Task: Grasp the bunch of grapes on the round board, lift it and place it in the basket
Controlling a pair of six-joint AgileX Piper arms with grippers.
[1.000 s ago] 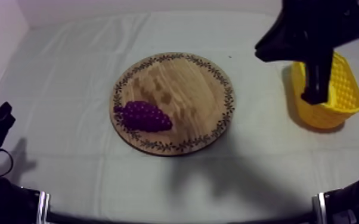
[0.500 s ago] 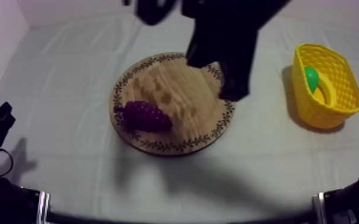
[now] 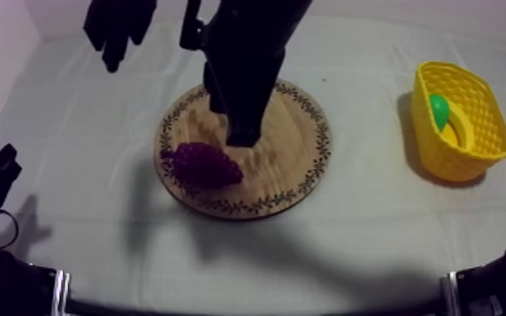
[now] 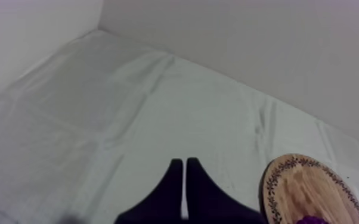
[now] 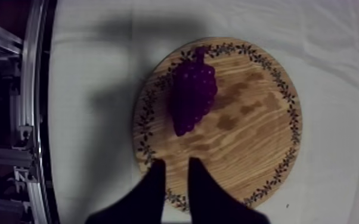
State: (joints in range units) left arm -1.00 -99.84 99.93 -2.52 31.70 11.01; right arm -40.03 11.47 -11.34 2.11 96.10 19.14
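Black right arm slants over board, fingers parted near grapes.

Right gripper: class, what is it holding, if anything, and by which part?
Nothing. The right gripper is open above the wooden board; the bunch of grapes lies free on it.

The left end effector, fingers together, hangs over cloth beside the wooden board.
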